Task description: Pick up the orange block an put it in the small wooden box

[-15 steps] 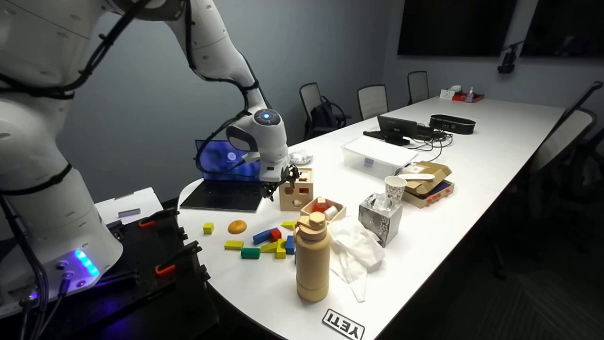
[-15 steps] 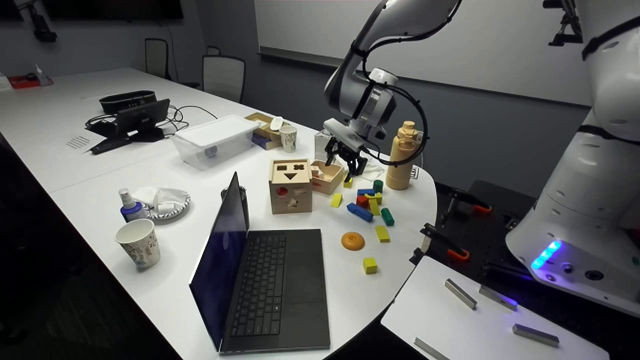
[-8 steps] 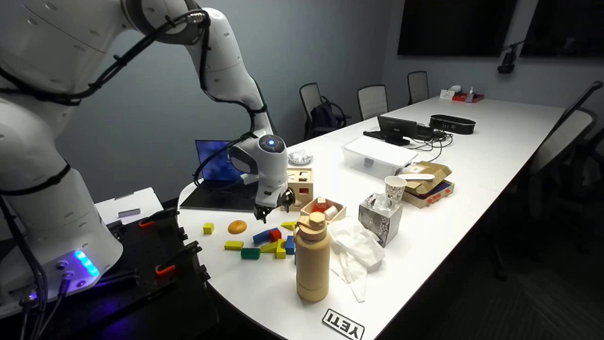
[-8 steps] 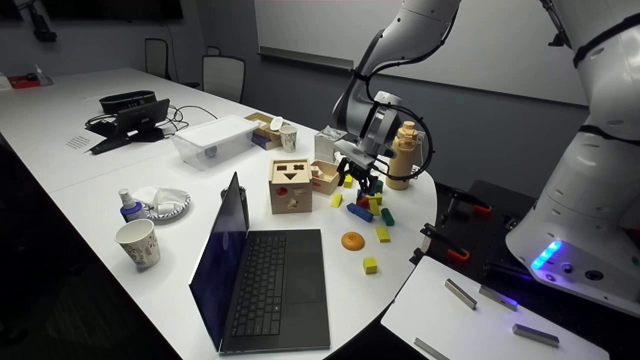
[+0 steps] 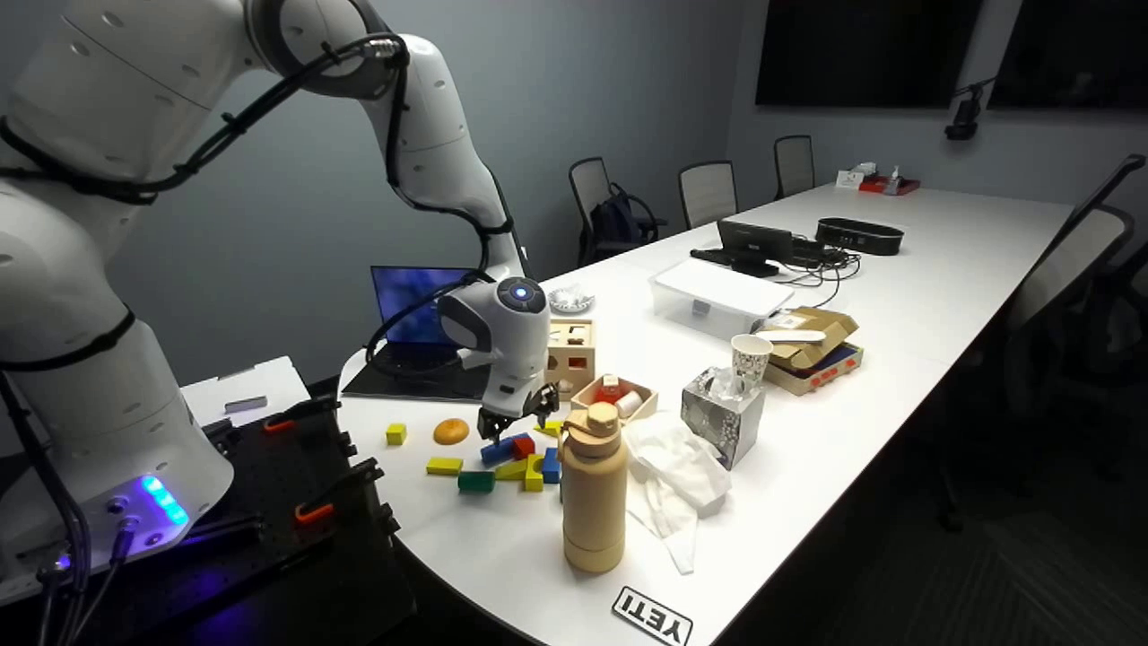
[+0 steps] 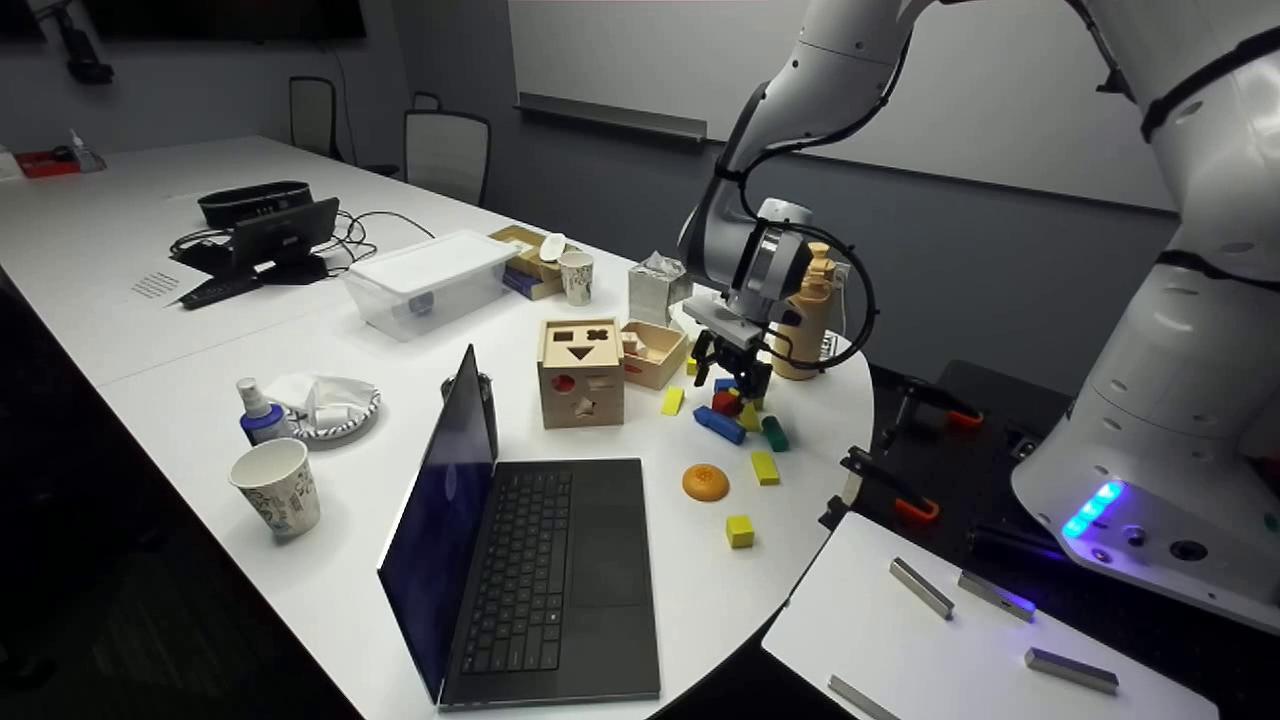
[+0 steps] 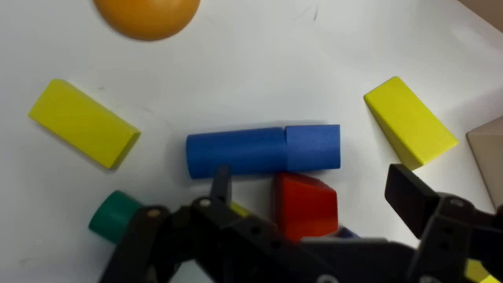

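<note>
The only plainly orange thing is a rounded, dome-like piece [image 5: 450, 432] [image 6: 706, 483], cut off at the top of the wrist view [image 7: 147, 17]. A red to orange-red block [image 7: 308, 206] touches blue pieces [image 7: 255, 151]; it also shows in both exterior views [image 5: 524, 448] [image 6: 727, 403]. My gripper [image 7: 310, 175] [image 5: 517, 429] [image 6: 727, 385] is open and empty, low over the red block, which shows between its fingers. The small wooden box [image 6: 581, 390] [image 5: 578, 359] with shape cut-outs stands beside the gripper, partly hidden by the arm in an exterior view.
Yellow [image 7: 84, 124] and green [image 7: 114, 216] blocks lie around the gripper. A low open wooden tray [image 6: 655, 365] stands against the box. A tan bottle [image 5: 595, 502], a tissue box [image 5: 725, 417] and a laptop [image 6: 550, 580] are near.
The arm and gripper have moved down and away from the wooden box, to just above the red and blue blocks. The gripper stays open. The blocks and box have not moved.
</note>
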### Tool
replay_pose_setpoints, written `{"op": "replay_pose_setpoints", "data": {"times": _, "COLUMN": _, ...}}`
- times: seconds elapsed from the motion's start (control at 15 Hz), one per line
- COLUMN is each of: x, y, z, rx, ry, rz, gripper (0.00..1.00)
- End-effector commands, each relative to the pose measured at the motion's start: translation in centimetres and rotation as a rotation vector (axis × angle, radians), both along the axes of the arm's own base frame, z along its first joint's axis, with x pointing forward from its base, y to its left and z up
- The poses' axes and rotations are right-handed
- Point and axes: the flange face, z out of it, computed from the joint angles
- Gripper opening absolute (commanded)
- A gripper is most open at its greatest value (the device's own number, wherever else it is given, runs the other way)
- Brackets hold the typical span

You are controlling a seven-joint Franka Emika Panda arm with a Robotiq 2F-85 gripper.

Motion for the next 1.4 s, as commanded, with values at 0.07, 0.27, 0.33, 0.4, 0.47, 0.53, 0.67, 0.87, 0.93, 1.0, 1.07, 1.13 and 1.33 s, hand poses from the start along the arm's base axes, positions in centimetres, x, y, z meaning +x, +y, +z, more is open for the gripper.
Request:
{"op": "replay_pose_setpoints", "data": {"times": 0.07, "x": -0.5, "y": -0.4, "z": 0.2, "rx": 0.034, "ry": 0.054, "rz": -0.011, "gripper": 0.87}}
{"op": "replay_pose_setpoints", "data": {"times": 0.27, "x": -0.3, "y": -0.5, "z": 0.1, "rx": 0.031, "ry": 0.072, "rz": 0.007, "gripper": 0.56}}
{"op": "replay_pose_setpoints", "data": {"times": 0.33, "x": -0.2, "y": -0.5, "z": 0.2, "rx": 0.028, "ry": 0.075, "rz": 0.010, "gripper": 0.49}}
{"op": "replay_pose_setpoints", "data": {"times": 0.4, "x": -0.2, "y": -0.3, "z": 0.3, "rx": 0.019, "ry": 0.080, "rz": 0.010, "gripper": 0.41}}
{"op": "replay_pose_setpoints", "data": {"times": 0.47, "x": -0.1, "y": -0.4, "z": 0.3, "rx": 0.011, "ry": 0.080, "rz": 0.013, "gripper": 0.34}}
{"op": "replay_pose_setpoints", "data": {"times": 0.53, "x": -0.1, "y": -0.3, "z": 0.5, "rx": 0.004, "ry": 0.085, "rz": 0.010, "gripper": 0.27}}
{"op": "replay_pose_setpoints", "data": {"times": 0.67, "x": 0.0, "y": -0.2, "z": 0.8, "rx": -0.010, "ry": 0.087, "rz": 0.008, "gripper": 0.12}}
{"op": "replay_pose_setpoints", "data": {"times": 0.87, "x": 0.5, "y": -0.3, "z": 2.0, "rx": -0.036, "ry": 0.074, "rz": 0.015, "gripper": 0.10}}
{"op": "replay_pose_setpoints", "data": {"times": 0.93, "x": 0.9, "y": -0.4, "z": 3.0, "rx": -0.045, "ry": 0.053, "rz": 0.012, "gripper": 0.10}}
{"op": "replay_pose_setpoints", "data": {"times": 1.0, "x": 1.2, "y": -0.5, "z": 3.9, "rx": -0.056, "ry": 0.032, "rz": 0.013, "gripper": 0.10}}
{"op": "replay_pose_setpoints", "data": {"times": 1.07, "x": 1.5, "y": -0.6, "z": 5.4, "rx": -0.069, "ry": 0.002, "rz": 0.015, "gripper": 0.10}}
{"op": "replay_pose_setpoints", "data": {"times": 1.13, "x": 2.0, "y": -0.8, "z": 6.8, "rx": -0.084, "ry": -0.030, "rz": 0.017, "gripper": 0.10}}
{"op": "replay_pose_setpoints", "data": {"times": 1.33, "x": 4.0, "y": -1.3, "z": 11.3, "rx": -0.143, "ry": -0.139, "rz": 0.033, "gripper": 0.10}}
